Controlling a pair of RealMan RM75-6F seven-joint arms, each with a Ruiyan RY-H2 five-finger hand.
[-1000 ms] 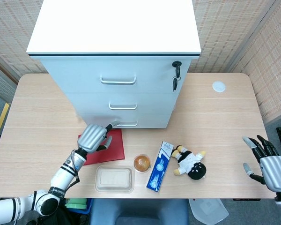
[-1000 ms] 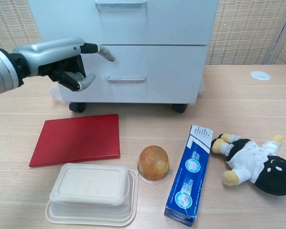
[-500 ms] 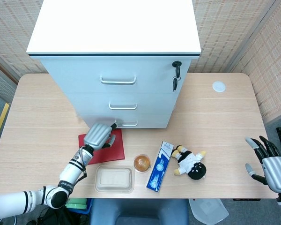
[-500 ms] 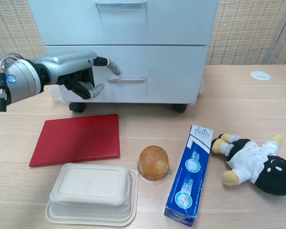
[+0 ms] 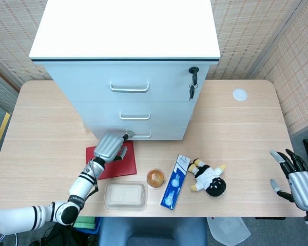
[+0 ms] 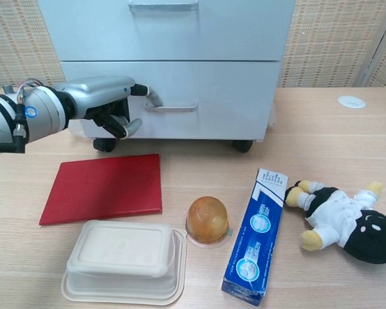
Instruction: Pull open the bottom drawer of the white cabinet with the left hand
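The white cabinet [image 5: 128,61] stands at the back of the table, its bottom drawer [image 6: 212,96] closed flush, with a metal handle [image 6: 174,107]. My left hand [image 6: 106,103] is just left of that handle, one extended fingertip touching the handle's left end and the other fingers curled in; it grips nothing. In the head view the left hand [image 5: 110,146] lies low before the drawer handle [image 5: 137,135]. My right hand [image 5: 296,177] hovers off the table's near right corner with fingers spread, holding nothing.
A red book [image 6: 106,187] lies flat under the left hand. In front sit a beige lidded container [image 6: 123,259], an orange jelly cup [image 6: 208,220], a blue toothpaste box [image 6: 255,233] and a plush doll [image 6: 347,219]. Keys [image 5: 193,82] hang from the top drawer's lock.
The left hand moved right and slightly down toward the bottom drawer's handle, its fingertip now at the handle's left end. The drawer has not moved. The right hand barely moved.
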